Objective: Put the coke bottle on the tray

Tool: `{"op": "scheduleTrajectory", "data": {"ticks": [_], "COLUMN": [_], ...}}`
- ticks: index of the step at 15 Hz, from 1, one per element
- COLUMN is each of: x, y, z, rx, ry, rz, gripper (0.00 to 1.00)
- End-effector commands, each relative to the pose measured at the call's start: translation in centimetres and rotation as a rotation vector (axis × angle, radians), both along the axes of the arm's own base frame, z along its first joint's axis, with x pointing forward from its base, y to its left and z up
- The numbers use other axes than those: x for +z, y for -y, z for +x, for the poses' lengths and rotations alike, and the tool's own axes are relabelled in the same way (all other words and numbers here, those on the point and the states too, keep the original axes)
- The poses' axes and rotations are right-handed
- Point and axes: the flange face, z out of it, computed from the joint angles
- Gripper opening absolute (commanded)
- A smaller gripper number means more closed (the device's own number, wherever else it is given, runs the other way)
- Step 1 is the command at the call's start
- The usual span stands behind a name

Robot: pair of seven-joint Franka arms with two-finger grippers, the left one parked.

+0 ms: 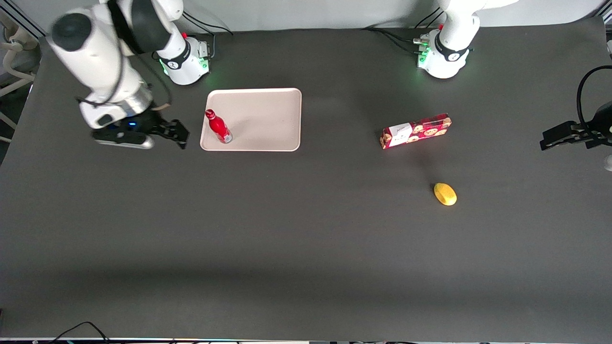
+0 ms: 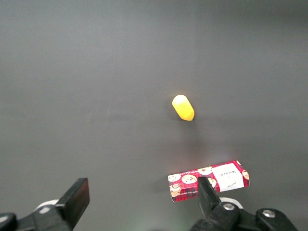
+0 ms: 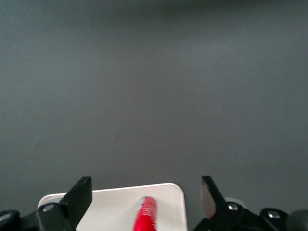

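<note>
While off tray point(image 1: 267, 102), hand point(image 1: 179, 135) spread.

The bottle point(image 1: 218, 126) is bright red with a red cap, white script on its side and a silver base. The tray point(image 1: 267, 119) under it is a plain pale pinkish beige. The tool point(image 1: 179, 135) beside the tray is black, on a white arm. The worktop point(image 1: 306, 239) is dark grey and unpatterned. The box point(image 1: 416, 131) is dark red with cookie pictures and a white label. The lemon point(image 1: 445, 194) is solid yellow.
</note>
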Motion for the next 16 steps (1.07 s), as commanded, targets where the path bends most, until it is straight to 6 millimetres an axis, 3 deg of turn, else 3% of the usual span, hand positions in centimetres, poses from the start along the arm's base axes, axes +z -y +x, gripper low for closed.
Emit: {"op": "scheduleTrajectory", "data": {"ticks": [1,4,7,11,16], "x": [5.1,8.5,10.6,11.6,11.5], "y": [6.4,13.0,17.1,18.7,19.9], "z": [2.2,2.9,3.5,5.7,5.9], "rx": [0.065,0.097,0.119,0.107,0.089], "ry": [-0.033,-0.068,-0.096,-0.115,-0.108], "rz": [-0.003,0.01,0.021,0.027,0.028], "gripper": [1.0,1.0,1.0,1.0,1.0]}}
